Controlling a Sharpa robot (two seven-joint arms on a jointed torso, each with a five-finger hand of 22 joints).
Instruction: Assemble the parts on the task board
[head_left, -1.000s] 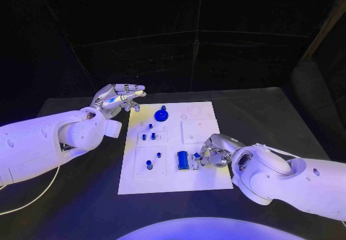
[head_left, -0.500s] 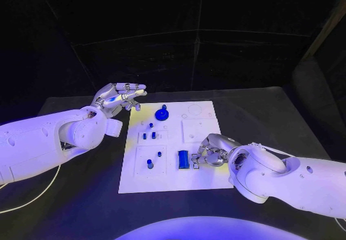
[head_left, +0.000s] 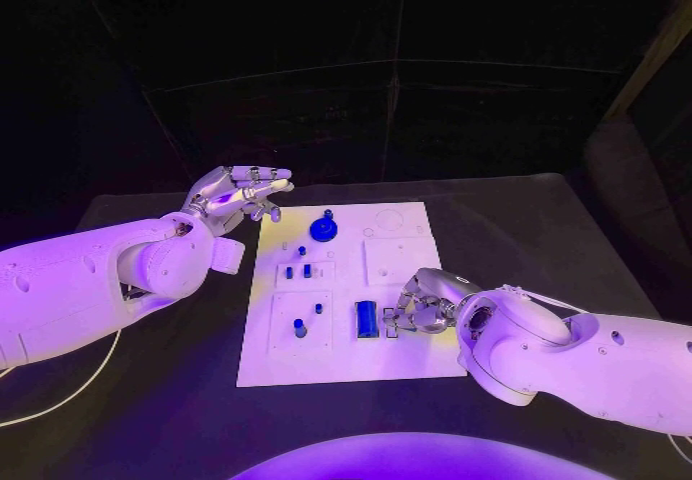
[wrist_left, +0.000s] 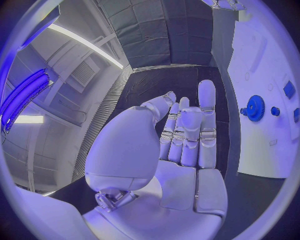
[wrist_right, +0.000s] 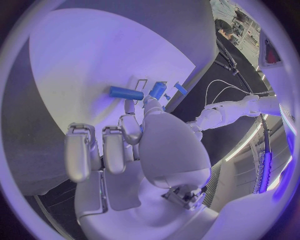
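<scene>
Hovering, left hand (head_left: 235, 195): it hangs above the black table (head_left: 159, 380) just off the far left corner of the task board (head_left: 418, 365), fingers (wrist_left: 206, 115) straight and side by side with the thumb apart, holding nothing.
Right hand (head_left: 421, 305): low over the board's right side, near the near edge; its fingers curl inward, two bent down at the knuckles in the right wrist view. A blue cylinder sits between the thumb and a fingertip.
Task board: a white plate lying flat in the middle of the table, long side running away from the robot, with shallow outlined recesses.
Blue gear (head_left: 323, 230): a round toothed part with a knob, standing at the board's far end, nearest the left hand but well apart from it; it also shows in the left wrist view (wrist_left: 255, 108).
Blue block (head_left: 366, 319): an oblong part lying on the board just beside the right hand's fingertips.
Small blue pegs (head_left: 299, 272): a cluster between the gear and the block; two more stand toward the near left (head_left: 300, 327).
Blue cylinder (wrist_right: 126, 93): is held over the white board between the right thumb and a fingertip in the right wrist view.
</scene>
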